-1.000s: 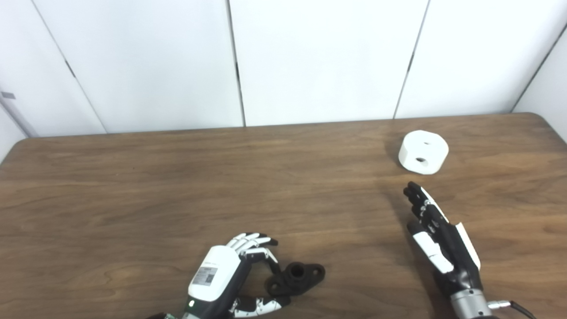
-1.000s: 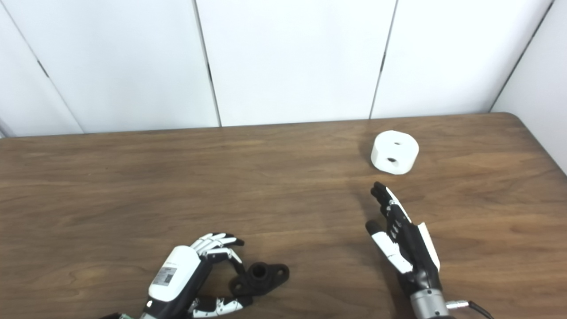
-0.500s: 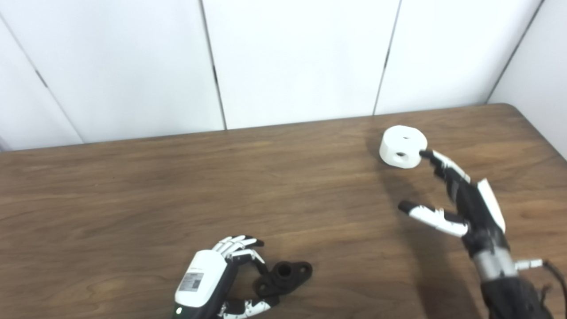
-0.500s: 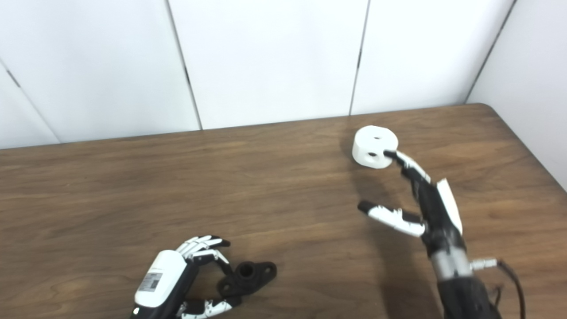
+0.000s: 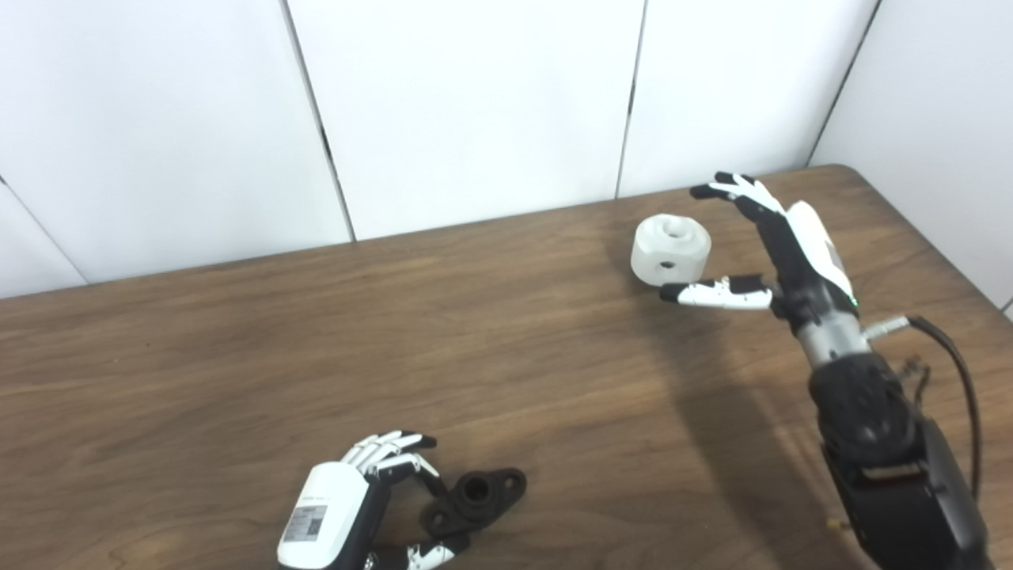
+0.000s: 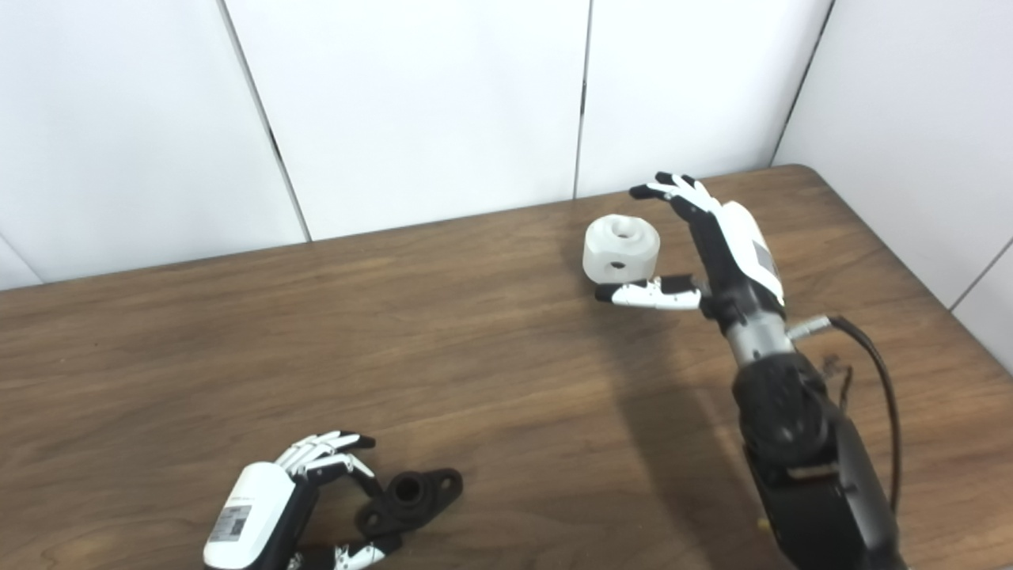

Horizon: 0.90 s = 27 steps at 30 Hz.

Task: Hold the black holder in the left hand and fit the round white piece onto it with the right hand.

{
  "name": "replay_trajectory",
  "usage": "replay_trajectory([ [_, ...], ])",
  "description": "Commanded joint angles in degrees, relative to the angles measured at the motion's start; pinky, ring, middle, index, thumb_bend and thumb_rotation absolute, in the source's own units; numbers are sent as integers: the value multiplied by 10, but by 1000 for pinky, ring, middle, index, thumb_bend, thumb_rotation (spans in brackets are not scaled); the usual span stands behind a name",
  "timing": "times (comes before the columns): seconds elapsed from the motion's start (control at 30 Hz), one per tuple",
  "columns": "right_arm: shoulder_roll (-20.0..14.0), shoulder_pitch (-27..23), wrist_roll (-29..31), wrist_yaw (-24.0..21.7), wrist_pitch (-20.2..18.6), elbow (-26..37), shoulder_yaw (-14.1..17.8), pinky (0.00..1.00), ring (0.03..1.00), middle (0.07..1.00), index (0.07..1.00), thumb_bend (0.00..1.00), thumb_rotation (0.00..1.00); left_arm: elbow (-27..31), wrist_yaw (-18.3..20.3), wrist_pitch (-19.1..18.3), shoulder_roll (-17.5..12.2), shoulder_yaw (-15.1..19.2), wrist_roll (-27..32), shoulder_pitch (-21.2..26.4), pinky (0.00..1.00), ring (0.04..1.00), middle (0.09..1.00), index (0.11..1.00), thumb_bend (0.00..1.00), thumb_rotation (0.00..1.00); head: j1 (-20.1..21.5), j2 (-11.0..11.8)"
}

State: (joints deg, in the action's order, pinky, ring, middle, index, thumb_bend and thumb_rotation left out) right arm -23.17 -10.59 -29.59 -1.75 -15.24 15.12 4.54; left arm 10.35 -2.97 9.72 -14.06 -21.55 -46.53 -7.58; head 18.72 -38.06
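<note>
Your right hand (image 5: pixel 779 245) has moved up around the round white piece (image 5: pixel 671 251), fingers spread, not grasping; your left hand (image 5: pixel 348 514) stays loosely open beside the black holder (image 5: pixel 475 500) on the wooden counter (image 5: pixel 237 356).

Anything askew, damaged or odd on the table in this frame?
Nothing stands out. The round white piece sits flat and intact between the open right hand's fingers and thumb; the black holder lies whole at the left hand.
</note>
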Motion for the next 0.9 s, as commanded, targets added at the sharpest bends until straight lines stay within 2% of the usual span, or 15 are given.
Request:
replay_trajectory([
  [0.0, -21, -41, -21, 3, 3, 0, -1, 964, 997, 940, 754, 925, 284, -26, 14, -6, -10, -1, -3, -11, 815, 827, 781, 486, 516, 42, 4, 2],
  [0.27, -46, -115, -46, -36, -38, -59, -24, 969, 1000, 966, 712, 961, 243, -24, 20, -5, -17, 1, -1, -12, 813, 828, 782, 487, 516, 42, 21, 7],
  [0.43, -89, -155, -85, -92, -68, -88, -69, 974, 1000, 988, 717, 974, 292, -25, 19, -2, -20, 3, 1, -13, 818, 831, 783, 487, 516, 42, 25, 9],
  [0.6, -110, -182, -105, -132, -93, -103, -96, 974, 1000, 990, 722, 1000, 312, -26, 18, -3, -20, 5, 5, -13, 824, 832, 782, 487, 517, 41, 26, 9],
  [0.7, -122, -198, -122, -185, -114, -106, -107, 987, 1000, 999, 734, 996, 315, -28, 17, -2, -21, 5, 4, -13, 824, 832, 782, 486, 517, 42, 26, 9],
  [0.8, -123, -211, -157, -267, -117, -101, -95, 969, 1000, 1000, 765, 1000, 329, -30, 16, 0, -23, 4, 2, -12, 825, 831, 782, 486, 517, 42, 26, 9],
  [0.87, -120, -215, -171, -294, -117, -95, -88, 947, 1000, 1000, 765, 1000, 328, -31, 15, 1, -23, 4, 2, -11, 825, 832, 783, 486, 517, 42, 29, 10],
])
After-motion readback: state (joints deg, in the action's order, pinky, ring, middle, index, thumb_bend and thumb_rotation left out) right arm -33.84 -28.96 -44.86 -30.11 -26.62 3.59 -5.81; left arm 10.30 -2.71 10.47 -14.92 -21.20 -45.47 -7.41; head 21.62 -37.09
